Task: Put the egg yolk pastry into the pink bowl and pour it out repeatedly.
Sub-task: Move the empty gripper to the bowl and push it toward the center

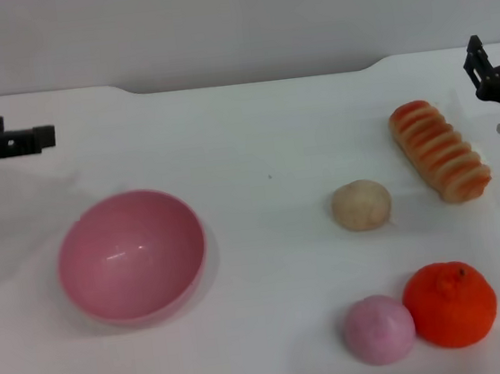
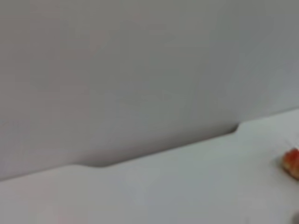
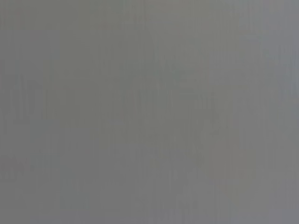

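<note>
White worktop (image 1: 262, 131) runs to a grey wall. At its left edge hangs the left hand (image 1: 10, 140), at its right edge the right hand (image 1: 499, 73); the right hand's fingers are apart, but whether the left's are I cannot tell. Toward the near left sits the pink bowl (image 1: 131, 255), upright. Right of centre, well apart from it, lies the egg yolk pastry (image 1: 360, 204).

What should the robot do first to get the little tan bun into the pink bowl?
Probably reach the right gripper, which hangs at the table's far right edge, down toward the egg yolk pastry. The pastry lies untouched on the table, nearer that arm, while the pink bowl sits empty on the left, near the left gripper.
</note>
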Controlling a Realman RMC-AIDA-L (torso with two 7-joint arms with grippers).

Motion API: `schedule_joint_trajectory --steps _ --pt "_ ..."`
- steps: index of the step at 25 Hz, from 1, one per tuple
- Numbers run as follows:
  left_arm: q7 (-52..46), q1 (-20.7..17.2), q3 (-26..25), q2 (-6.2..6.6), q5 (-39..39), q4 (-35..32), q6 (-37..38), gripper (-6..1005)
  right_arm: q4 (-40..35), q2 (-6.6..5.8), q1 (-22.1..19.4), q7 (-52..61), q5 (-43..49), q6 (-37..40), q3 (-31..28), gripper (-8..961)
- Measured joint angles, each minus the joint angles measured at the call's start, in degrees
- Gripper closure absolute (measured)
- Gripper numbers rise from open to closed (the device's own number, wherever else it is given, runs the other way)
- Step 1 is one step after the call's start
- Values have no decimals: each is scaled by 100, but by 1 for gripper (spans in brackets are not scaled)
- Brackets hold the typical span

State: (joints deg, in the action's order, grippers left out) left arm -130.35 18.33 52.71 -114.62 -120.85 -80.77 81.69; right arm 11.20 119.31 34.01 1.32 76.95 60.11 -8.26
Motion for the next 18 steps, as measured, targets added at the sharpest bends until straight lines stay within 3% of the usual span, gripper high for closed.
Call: schedule_joint_trajectory --steps 1,2,5,11,13,18 --pt "0 0 0 0 0 0 0 157 -12 -1 9 0 -2 0 0 339" --pt "-209 -145 -22 -142 -190 -563 411 157 -20 -1 21 0 -4 0 0 339" --pt "-274 -278 34 -289 -415 -960 759 156 -33 -3 48 0 -11 -1 0 339" --pt "-466 -351 379 -319 -670 -919 805 156 -58 -13 61 0 -14 -27 0 339" --pt "-684 -282 786 -326 -1059 -606 326 156 -63 -13 63 0 -14 -29 0 339" --pt "-860 -47 1151 -330 -1552 -158 -76 156 -81 -14 6 0 -9 -28 0 339"
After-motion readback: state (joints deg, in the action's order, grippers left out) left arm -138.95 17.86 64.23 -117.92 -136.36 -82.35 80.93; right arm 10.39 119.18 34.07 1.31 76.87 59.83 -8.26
